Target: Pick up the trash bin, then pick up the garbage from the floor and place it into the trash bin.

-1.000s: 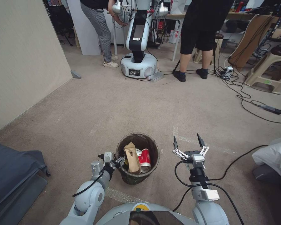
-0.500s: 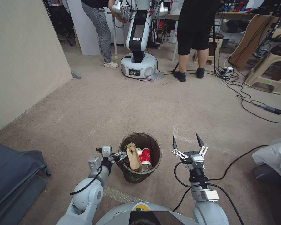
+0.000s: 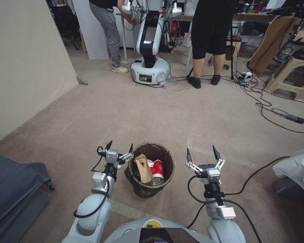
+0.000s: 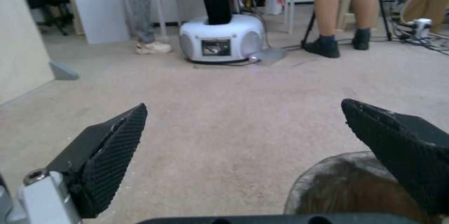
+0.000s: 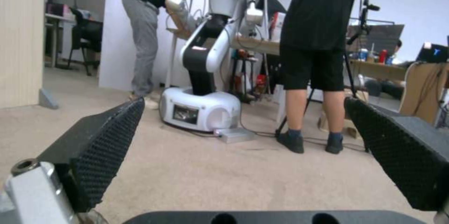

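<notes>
Bin: the trash bin (image 3: 151, 170) stands upright on the carpet (image 3: 142, 111), between the two pincers, right in front of the robot.
Inside the bin: a brown paper bag (image 3: 143, 168) and a red-and-white cup (image 3: 156, 170) poke up. They look like the garbage, and they are in the bin now.
Left pincer: the left gripper (image 3: 119, 150) is just beside the bin, at its rim. Its two black tips are spread wide and hold nothing. In the left wrist view the gripper (image 4: 243, 129) points out over the floor, and the bin's rim (image 4: 327, 168) peeks in under one tip.
Right pincer: the right gripper (image 3: 202, 156) hangs near the bin on the other side, a little farther off. It is wide open too, and empty.
Which way: the bin lies to the right of the left pincer and to the left of the right one. It stands tall, mouth up.
Nearer arm: the left one, I think, as it is almost at the rim.
Floor: I see no more litter lying on the carpet near the pincers.
</notes>
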You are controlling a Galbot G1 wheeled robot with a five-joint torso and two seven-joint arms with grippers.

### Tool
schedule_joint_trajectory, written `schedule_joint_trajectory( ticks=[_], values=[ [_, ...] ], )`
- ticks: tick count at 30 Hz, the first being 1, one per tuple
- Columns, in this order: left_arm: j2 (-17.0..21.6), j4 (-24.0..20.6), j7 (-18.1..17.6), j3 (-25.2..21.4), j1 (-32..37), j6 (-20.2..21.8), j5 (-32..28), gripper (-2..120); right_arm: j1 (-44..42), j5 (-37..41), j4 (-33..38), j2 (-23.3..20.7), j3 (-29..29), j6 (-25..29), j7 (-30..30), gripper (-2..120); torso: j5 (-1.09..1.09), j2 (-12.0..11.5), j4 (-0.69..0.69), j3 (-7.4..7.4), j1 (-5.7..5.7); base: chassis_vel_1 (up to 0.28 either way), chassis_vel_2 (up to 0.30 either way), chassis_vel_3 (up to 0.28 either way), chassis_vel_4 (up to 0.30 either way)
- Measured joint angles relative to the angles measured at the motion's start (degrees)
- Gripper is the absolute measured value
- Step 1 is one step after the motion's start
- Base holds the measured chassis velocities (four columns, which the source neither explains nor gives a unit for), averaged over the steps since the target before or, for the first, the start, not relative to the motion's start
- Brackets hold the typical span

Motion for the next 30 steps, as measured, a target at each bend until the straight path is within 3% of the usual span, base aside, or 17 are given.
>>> schedule_joint_trajectory(
  ticks=[7, 30],
  values=[
    [0.0, 1.0, -1.6, -0.6, 0.9, -5.6, 2.2, 100, 0.3, -0.9, -0.7, 1.2, 0.0, -0.4, 1.1, 100, 0.00, 0.0, 0.01, -0.01, 0.00, 0.000, 0.000, 0.000, 0.000],
    [0.1, 1.1, -1.7, -0.6, 0.9, -5.5, 2.1, 100, 0.3, -0.9, -0.7, 1.2, 0.1, -0.7, 1.1, 100, 0.00, 0.0, 0.01, 0.00, 0.00, 0.000, 0.000, 0.000, 0.000]
  ],
)
